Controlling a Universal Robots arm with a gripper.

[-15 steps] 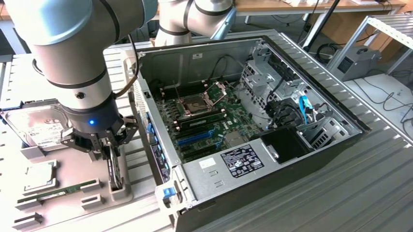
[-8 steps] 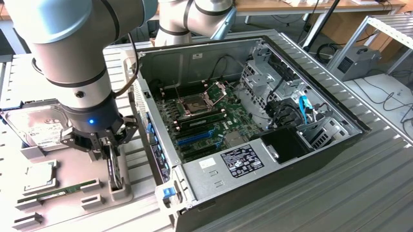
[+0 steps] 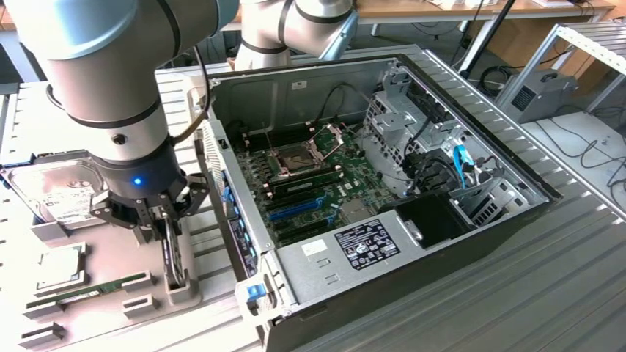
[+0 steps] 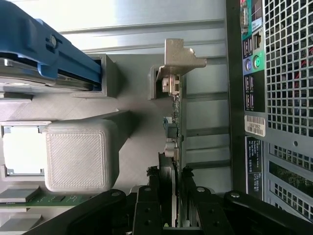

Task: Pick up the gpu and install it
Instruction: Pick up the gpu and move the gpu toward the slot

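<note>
Gripper closed on the gpu, just outside the case.

The gripper [image 3: 168, 224] [image 4: 171, 208] points straight down with its fingers [image 4: 146, 210] pressed against both faces of the gpu [image 3: 174, 257] [image 4: 174, 122]. The card stands on edge in a grey holder [image 3: 182, 293] just beside the open case [image 3: 293, 88], with its silver bracket [image 4: 182, 58] crosswise at its far end. The drive [image 3: 64, 187] and RAM stick [image 3: 88, 290] lie farther from the case.
</note>
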